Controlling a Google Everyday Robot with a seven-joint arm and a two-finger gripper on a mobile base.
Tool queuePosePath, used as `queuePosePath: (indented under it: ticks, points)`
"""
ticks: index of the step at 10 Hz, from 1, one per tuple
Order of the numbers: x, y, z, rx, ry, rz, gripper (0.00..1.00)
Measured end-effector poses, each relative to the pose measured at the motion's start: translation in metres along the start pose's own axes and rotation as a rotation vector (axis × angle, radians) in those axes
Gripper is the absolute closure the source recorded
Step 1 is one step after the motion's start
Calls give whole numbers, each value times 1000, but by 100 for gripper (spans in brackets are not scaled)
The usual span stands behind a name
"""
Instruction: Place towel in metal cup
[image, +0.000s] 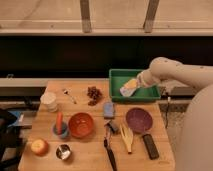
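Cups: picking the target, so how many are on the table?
3: white paper cup back left, blue cup left of the orange bowl, metal cup front left by the apple. The gripper hovers over the green tray.

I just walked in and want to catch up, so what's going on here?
The robot arm reaches over the green tray at the back of the table. Its gripper is down at the towel lying in the tray, fingers open, and nothing is lifted yet. The metal cup waits at the front left, beside the apple.
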Motion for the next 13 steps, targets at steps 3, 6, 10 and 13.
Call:
queuePosePath:
  ticks: [3,6,10,13]
  points:
    - [6,-8,4,8,15,47,26]
    - [4,-31,34,27,35,109,26]
    - [-1,-45,75,36,84,109,26]
    - [10,-47,106,-9,111,159,26]
